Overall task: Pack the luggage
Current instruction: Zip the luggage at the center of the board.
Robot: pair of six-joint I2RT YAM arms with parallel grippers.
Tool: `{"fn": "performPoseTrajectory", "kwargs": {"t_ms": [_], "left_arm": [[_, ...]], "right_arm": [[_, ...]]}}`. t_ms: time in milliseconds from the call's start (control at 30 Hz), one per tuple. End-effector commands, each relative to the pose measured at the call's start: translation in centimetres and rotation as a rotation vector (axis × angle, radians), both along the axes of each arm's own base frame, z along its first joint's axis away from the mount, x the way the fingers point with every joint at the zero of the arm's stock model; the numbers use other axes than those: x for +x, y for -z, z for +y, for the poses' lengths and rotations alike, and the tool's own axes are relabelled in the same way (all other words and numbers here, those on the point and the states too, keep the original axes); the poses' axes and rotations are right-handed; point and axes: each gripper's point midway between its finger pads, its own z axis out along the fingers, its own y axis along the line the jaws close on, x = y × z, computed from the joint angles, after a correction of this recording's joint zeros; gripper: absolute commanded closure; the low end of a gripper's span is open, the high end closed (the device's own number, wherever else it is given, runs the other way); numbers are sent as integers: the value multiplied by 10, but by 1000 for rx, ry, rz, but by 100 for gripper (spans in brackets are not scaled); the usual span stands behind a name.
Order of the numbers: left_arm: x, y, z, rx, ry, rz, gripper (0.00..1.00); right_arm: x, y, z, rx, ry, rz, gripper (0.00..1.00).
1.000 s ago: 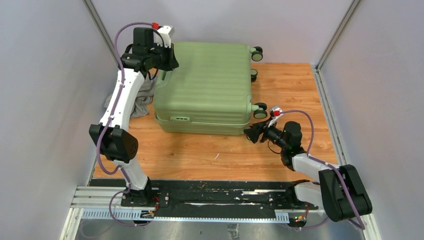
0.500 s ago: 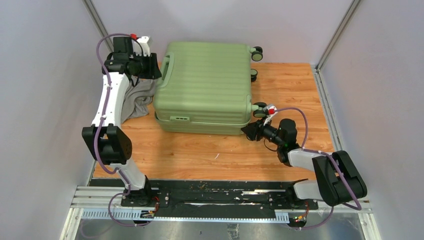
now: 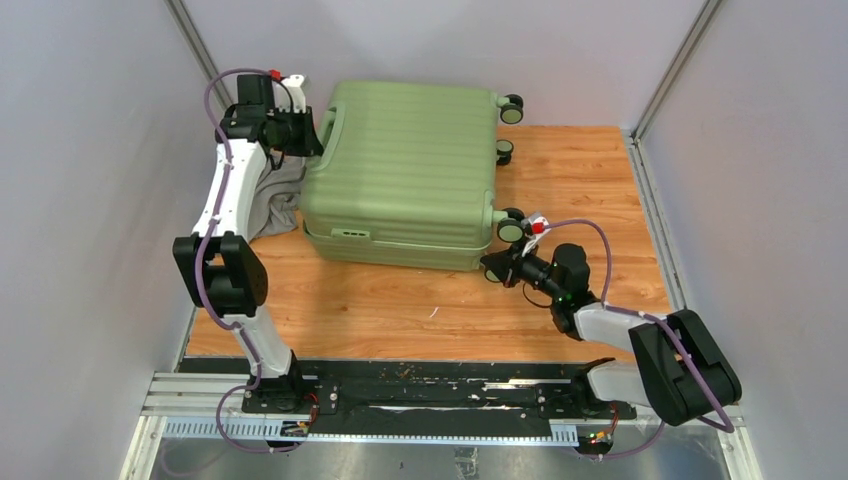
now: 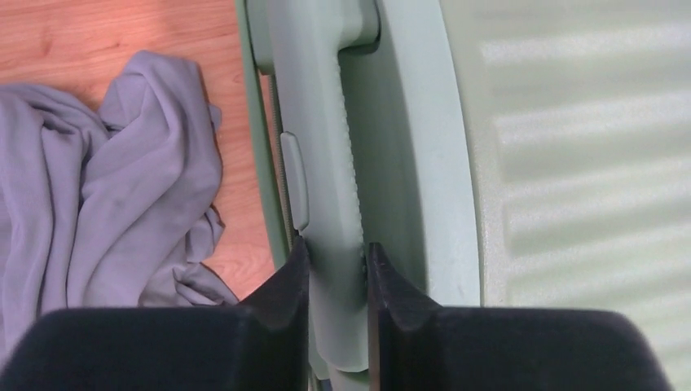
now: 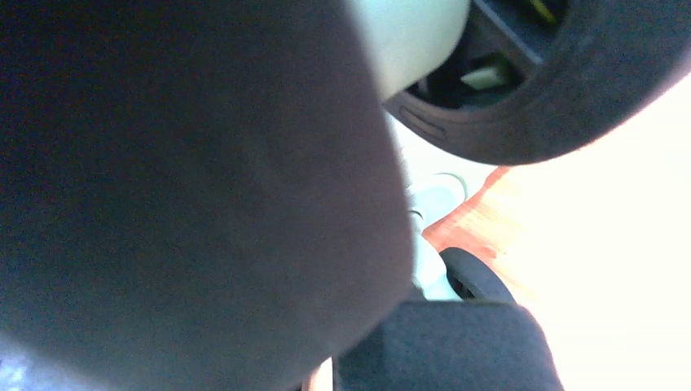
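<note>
Luggage (image 3: 405, 170) lies closed mid-table, grey cloth (image 3: 275, 195) outside beside it. L gripper (image 4: 336, 257) pinches its handle (image 4: 322, 122); R gripper (image 3: 492, 265) is pressed together near 1 wheel (image 3: 512, 230). You're prob. at moving stage; next, shift luggage steadily.

grey cloth (image 4: 106, 187) crumpled on wood tabletop (image 3: 420, 300), far-left corner; pale walls (image 3: 80, 200) all rnd.

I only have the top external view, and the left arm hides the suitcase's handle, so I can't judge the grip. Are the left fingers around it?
Observer: Yes, the left gripper has one finger each side of the green handle, both touching it.
Operator: Any cloth caught there?
Observer: No, the grey garment lies on the wooden tabletop beside the luggage, not between the fingers.
Operator: And the right gripper?
Observer: Shut, with a black wheel close by in its wrist view.
</note>
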Motion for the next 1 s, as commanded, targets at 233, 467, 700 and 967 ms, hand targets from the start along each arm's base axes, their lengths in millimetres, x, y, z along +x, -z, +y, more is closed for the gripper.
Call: {"fn": "performPoseTrajectory", "kwargs": {"t_ms": [233, 467, 700, 967], "left_arm": [[-7, -57, -49, -64, 97, -108, 100], [-20, -104, -52, -99, 101, -198, 100], [-54, -76, 4, -9, 42, -143, 73], [-101, -22, 67, 20, -55, -47, 57]], "right_arm": [[2, 0, -4, 3, 72, -51, 100], [0, 0, -12, 27, 131, -29, 98], [-32, -3, -2, 126, 152, 58, 61], [-44, -28, 45, 178, 98, 61, 31]]}}
